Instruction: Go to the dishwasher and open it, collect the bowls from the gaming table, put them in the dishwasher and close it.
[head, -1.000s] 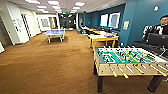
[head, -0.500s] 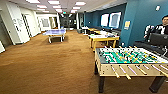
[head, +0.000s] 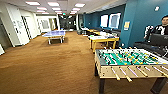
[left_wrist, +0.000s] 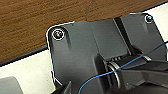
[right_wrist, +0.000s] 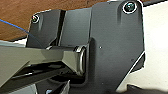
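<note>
The robot is in a wide carpeted room, and the step in hand looks like driving toward the gaming table (head: 103, 38), the yellow-edged counter standing further down the room, past the football table (head: 127, 61) that is close on the right. No bowls can be made out on it from here, and no dishwasher is in sight. To drive this well, I judge the base should keep to the open brown carpet (head: 50, 67) and give the football table's corner and its jutting rod handles a clear margin. A person (head: 162, 28) sits behind that table by the blue wall, so slow, steady steering suits. A blue ping-pong table (head: 55, 33) stands well apart on the left.

The head view gives the whole room; both wrist views give the arms' dark mounting plates over brown carpet and a white surface. Whether either end effector is spread or pressed together I cannot tell.
</note>
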